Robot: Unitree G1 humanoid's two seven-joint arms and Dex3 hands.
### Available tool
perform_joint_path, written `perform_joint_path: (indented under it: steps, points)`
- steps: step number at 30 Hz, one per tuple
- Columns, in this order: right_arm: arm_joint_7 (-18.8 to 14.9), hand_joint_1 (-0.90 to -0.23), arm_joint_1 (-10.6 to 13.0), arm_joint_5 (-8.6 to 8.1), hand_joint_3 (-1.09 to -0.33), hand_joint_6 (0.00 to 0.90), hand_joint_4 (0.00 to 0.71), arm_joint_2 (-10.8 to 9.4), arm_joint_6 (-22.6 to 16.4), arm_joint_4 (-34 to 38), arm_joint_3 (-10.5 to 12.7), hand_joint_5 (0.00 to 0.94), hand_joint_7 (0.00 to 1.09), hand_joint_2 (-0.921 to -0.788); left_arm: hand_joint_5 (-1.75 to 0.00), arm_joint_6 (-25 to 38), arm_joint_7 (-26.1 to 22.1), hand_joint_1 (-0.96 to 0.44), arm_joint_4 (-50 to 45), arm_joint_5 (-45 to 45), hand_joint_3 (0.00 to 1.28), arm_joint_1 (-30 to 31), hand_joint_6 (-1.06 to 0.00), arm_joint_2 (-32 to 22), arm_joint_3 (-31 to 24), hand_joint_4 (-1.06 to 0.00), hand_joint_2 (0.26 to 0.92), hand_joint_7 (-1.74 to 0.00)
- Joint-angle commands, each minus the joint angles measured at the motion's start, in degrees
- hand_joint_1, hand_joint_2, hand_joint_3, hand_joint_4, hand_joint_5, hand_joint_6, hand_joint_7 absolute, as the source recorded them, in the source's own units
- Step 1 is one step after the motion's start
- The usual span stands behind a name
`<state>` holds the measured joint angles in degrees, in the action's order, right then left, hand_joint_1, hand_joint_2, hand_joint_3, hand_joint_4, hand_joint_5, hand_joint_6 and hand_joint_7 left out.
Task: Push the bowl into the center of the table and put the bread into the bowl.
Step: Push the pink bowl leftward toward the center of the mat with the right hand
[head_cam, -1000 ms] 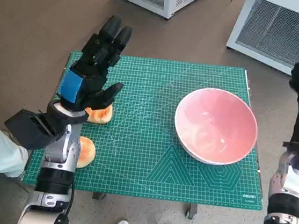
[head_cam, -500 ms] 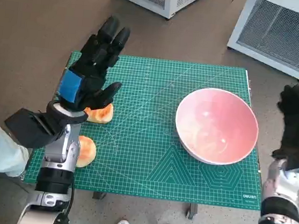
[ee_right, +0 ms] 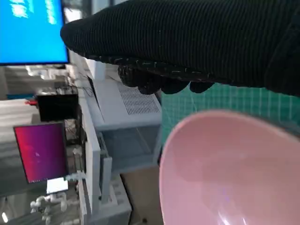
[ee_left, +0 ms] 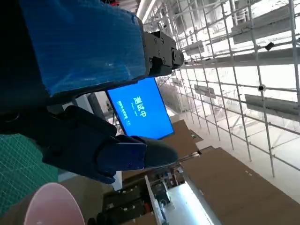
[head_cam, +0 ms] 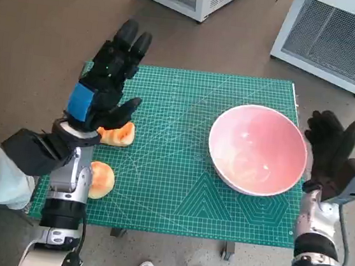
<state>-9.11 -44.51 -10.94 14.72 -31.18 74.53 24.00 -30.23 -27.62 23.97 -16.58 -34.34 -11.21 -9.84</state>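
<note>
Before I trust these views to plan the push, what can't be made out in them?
- Right hand against bowl: head view cannot settle contact.
- Far bread: partly hidden by left hand.
- Near bread: partly behind the left forearm.
- Bowl in both wrist views: cut off by the edge.

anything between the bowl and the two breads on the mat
Nothing: in the head view only bare green mat lies between the pink bowl and the two breads.

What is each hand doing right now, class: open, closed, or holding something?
Left hand: open, raised, holding nothing.
Right hand: open beside the bowl, holding nothing.
</note>
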Motion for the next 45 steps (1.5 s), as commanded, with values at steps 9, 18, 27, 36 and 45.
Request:
perform_joint_path:
  steps: [9,18,27,36,45]
  points:
    - [-2.73,-0.565,-2.84,-4.1,-0.878,0.19,0.159,-5.11,5.25,1.2,3.53,0.004,0.17,-0.921,0.0,0.06,0.22,-0.69,-3.03,-0.36,0.38,3.27,-0.15,-2.75,-1.37,-0.12,0.921,-0.05]
    - [-3.88,-0.54,-5.31,-5.6,-0.891,0.202,0.161,-8.0,6.01,1.25,4.55,0.003,0.16,-0.921,0.0,0.26,1.39,-0.7,-5.77,0.26,0.38,5.53,-0.16,-3.63,-2.04,-0.12,0.921,-0.05]
    - [-3.64,-0.54,-7.41,-6.17,-0.885,0.236,0.19,-11.0,6.63,1.54,5.22,0.014,0.17,-0.921,0.0,0.45,3.7,-0.7,-9.07,1.64,0.38,7.88,-0.16,-4.34,-2.42,-0.12,0.921,-0.05]
    - [-3.13,-0.537,-8.73,-5.55,-0.857,0.245,0.196,-13.39,8.07,1.84,4.81,0.011,0.17,-0.921,0.0,2.24,5.39,-0.69,-13.3,1.45,0.39,10.63,-0.15,-5.07,-2.81,-0.11,0.921,-0.04]
    - [-3.01,-0.535,-10.0,-5.49,-0.858,0.254,0.203,-14.82,10.14,1.99,4.77,0.009,0.17,-0.921,0.0,3.66,8.23,-0.69,-16.36,2.78,0.39,12.67,-0.15,-5.29,-3.41,-0.1,0.921,-0.04]
